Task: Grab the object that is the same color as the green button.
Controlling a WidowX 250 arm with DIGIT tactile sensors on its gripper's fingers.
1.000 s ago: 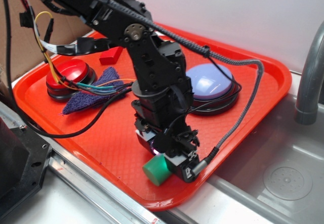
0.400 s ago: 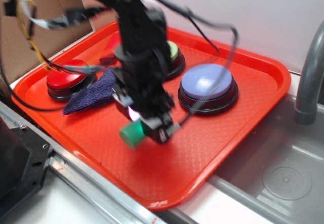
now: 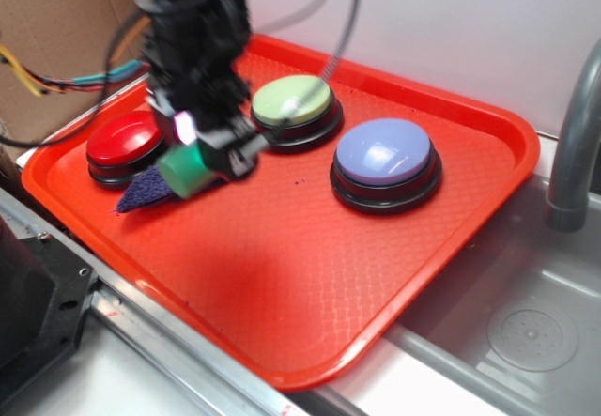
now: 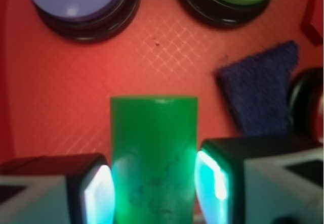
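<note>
Gripper (image 3: 208, 153): closed on the green cylinder (image 3: 185, 171), lit pads (image 4: 98, 192) pressed to both its sides in the wrist view; cylinder lifted clear of the tray, above the near-left part

Green cylinder: matte mid-green, flat end facing the exterior camera; in the wrist view it fills the gap between the pads (image 4: 153, 158)

Tray (image 3: 310, 285): red, textured, raised rim, resting beside a metal sink (image 3: 526, 322)

Green button (image 3: 292, 100): pale lime dome on a black base, back centre of the tray, just behind the gripper

Lavender-blue button (image 3: 385, 153): right of the green button, black base

Red button (image 3: 125, 140): left side of the tray, partly hidden by the arm

Purple scrubber (image 3: 141, 191): dark, pointed, lying on the tray beside the red button, below the held cylinder

Red block (image 4: 314, 16): only an edge visible at the wrist view's right border
</note>
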